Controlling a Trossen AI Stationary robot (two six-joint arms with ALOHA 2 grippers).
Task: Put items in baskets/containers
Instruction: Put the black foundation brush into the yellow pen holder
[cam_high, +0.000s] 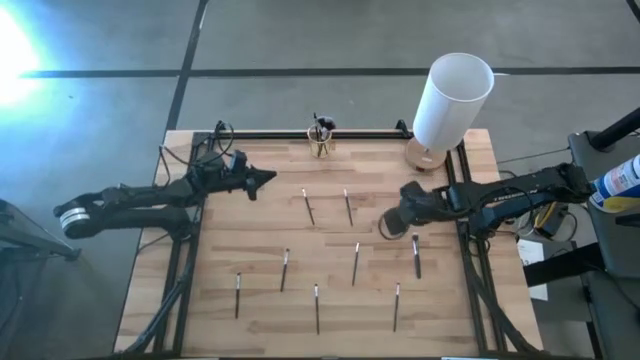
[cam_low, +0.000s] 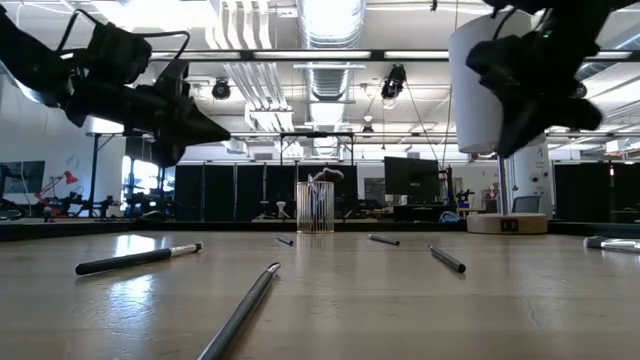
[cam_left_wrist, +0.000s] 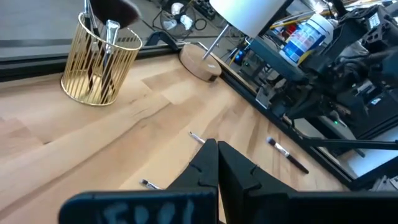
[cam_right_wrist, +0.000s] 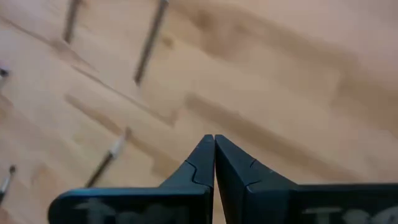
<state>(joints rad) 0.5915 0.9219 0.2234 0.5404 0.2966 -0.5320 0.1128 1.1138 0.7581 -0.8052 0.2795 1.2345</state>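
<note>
Several thin dark makeup brushes (cam_high: 356, 263) lie flat and scattered on the wooden table (cam_high: 250, 240). A small gold-tinted cup (cam_high: 320, 143) stands at the table's far edge, and a fluffy-headed brush (cam_left_wrist: 115, 9) and a few others stand in it. My left gripper (cam_high: 268, 178) is shut and holds nothing. It hangs above the table's left part, pointing toward the right, with the cup (cam_left_wrist: 99, 65) beyond it. My right gripper (cam_high: 388, 225) is also shut and holds nothing. It points slanting down over bare wood right of the middle, with brushes (cam_right_wrist: 151, 40) lying ahead of it.
A tall white cylinder (cam_high: 452, 100) on a round wooden base stands at the far right corner. Black rails (cam_high: 360, 132) frame the table along its far and side edges. Equipment and a bottle (cam_high: 622, 180) sit off the table's right side.
</note>
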